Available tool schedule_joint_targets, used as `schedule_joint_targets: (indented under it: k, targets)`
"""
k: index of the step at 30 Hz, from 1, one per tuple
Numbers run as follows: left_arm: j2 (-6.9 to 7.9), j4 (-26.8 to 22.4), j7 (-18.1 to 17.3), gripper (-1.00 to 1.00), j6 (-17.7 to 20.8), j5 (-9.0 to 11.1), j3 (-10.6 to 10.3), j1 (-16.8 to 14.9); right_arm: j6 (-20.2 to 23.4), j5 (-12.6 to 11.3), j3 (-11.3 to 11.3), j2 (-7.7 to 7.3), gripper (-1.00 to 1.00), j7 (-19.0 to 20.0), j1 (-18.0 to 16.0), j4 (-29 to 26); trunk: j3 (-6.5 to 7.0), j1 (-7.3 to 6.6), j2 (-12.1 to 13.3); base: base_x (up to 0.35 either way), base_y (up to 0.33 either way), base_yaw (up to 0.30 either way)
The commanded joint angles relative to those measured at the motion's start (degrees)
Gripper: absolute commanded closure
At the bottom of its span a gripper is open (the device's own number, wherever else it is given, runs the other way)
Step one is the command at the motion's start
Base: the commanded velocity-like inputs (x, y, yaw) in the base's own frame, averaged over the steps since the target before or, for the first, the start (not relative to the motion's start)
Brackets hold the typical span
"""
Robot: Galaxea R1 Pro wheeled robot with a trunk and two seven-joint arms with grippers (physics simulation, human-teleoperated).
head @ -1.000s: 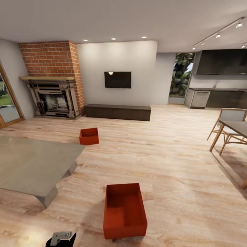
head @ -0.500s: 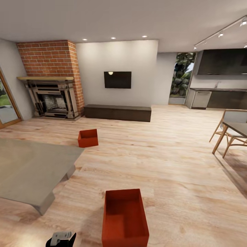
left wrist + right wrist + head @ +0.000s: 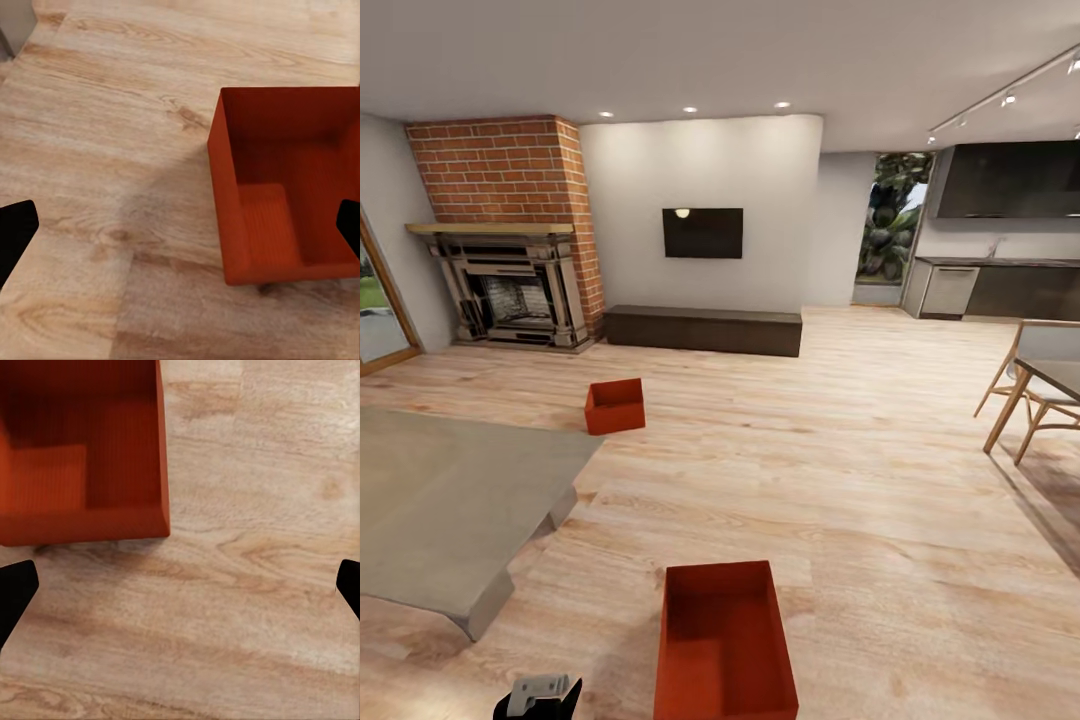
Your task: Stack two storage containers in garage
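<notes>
Two red-orange open-top storage containers stand on the light wood planks of the living room [image 3: 840,470]. The near container [image 3: 726,645] is empty and sits close in front of me, cut by the head view's lower edge. The far container [image 3: 615,405] rests further back, before the brick fireplace [image 3: 510,285]. My left gripper [image 3: 180,232] hangs open above the planks, the near container [image 3: 289,187] just beside it. My right gripper [image 3: 180,589] is open too, over bare planks, with the same container [image 3: 82,450] off to one side. Neither touches it.
A low grey table [image 3: 450,490] juts in at the left, its corner near the far container. A dark bench [image 3: 703,328] under the wall TV [image 3: 703,232] lines the back wall. A dining table and chair [image 3: 1045,385] stand at the right. Part of my left arm [image 3: 538,697] shows at the bottom.
The whole head view has shifted: the camera came forward, so the near container sits lower and larger in the picture. The containers themselves have not moved.
</notes>
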Motion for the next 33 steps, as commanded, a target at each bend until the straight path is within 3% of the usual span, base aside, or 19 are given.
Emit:
schedule_joint_targets:
  k: [1, 25, 33]
  targets:
    - [-0.05, 0.04, -0.53, -1.00, -0.14, -0.26, 0.48, -0.05, -0.18, -0.03, -0.28, 0.03, -1.00, 0.45, -0.03, 0.04, -0.06, 0.02, -0.03, 0.256, 0.000, 0.000]
    - [-0.05, 0.04, -0.52, -1.00, -0.14, -0.26, 0.48, -0.05, -0.18, -0.03, -0.28, 0.03, -1.00, 0.45, -0.03, 0.05, -0.06, 0.02, -0.03, 0.191, 0.000, 0.000]
    - [-0.05, 0.04, -0.51, -1.00, -0.14, -0.26, 0.48, -0.05, -0.18, -0.03, -0.29, 0.03, -1.00, 0.45, -0.03, 0.05, -0.06, 0.02, -0.03, 0.060, 0.000, 0.000]
